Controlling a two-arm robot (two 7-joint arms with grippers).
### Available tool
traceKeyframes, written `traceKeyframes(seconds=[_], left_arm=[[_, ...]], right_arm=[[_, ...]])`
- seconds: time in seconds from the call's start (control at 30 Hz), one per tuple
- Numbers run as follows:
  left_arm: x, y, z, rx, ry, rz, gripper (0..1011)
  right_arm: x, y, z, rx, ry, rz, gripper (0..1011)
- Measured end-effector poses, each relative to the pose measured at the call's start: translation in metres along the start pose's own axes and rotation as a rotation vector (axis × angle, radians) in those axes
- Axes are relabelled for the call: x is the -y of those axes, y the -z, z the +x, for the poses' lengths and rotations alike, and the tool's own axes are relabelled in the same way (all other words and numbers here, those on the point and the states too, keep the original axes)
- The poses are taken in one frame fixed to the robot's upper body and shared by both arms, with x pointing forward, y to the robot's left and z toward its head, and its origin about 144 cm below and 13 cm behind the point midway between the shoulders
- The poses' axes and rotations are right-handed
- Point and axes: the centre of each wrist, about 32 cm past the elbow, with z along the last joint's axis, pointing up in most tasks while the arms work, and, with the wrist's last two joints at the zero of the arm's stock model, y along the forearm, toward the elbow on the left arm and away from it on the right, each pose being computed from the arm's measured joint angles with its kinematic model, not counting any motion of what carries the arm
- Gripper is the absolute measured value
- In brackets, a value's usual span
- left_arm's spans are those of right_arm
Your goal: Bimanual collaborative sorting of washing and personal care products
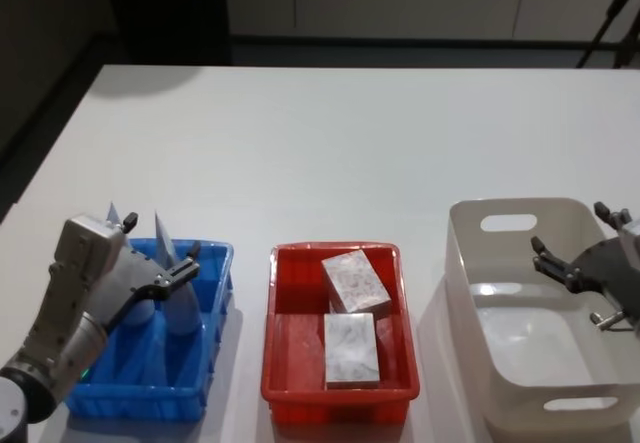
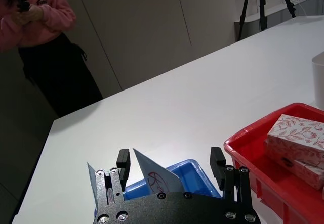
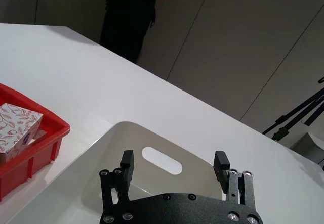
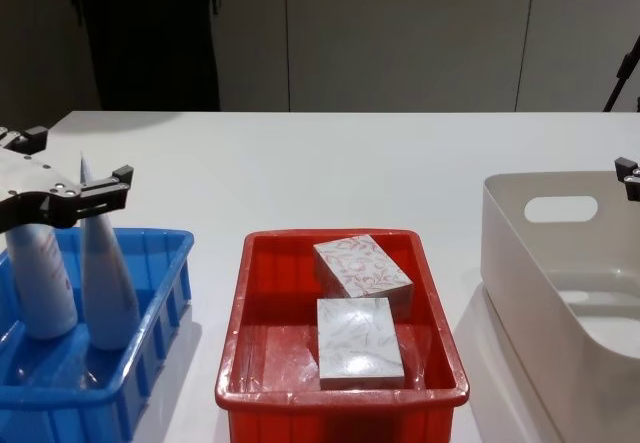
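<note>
Over on the left of the counter (image 1: 330, 143), our left claw (image 1: 160, 238) hangs above the blue crate (image 1: 222, 293) with its fingers spread, gripping nothing. Two pale tubes stand on end inside that crate, flat ends up: the right-hand tube (image 4: 105, 283) pokes its tip up between the spread fingers, and the left-hand tube (image 4: 40, 283) stands just beside it, its top hidden behind the claw from the chest view.

At the middle sits the red crate (image 1: 270, 323) holding two boxes. We see the grey-green box (image 1: 351, 348) lying flat at the near end, and the red-patterned box (image 1: 355, 281) at the far end, tilted and turned a little, partly hidden by the one in front of it.

On the right, our right claw (image 1: 572, 228) hovers over the far right part of the white tub (image 1: 510, 206), its fingers wide apart and holding nothing.
</note>
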Motion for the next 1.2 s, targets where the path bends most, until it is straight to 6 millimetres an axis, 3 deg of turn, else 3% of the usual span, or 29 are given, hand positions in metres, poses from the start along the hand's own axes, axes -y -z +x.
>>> traceKeyframes(seconds=[0.43,1.2], left_arm=[[-0.014,0.004,0.0,-0.029,-0.004,0.036,1002],[-0.016,0.003,-0.008,-0.128,0.009,0.058,1001]], right_arm=[[0.0,0.0,0.0,0.0,0.0,0.0,1001],[0.0,0.0,0.0,0.0,0.0,0.0,1001]])
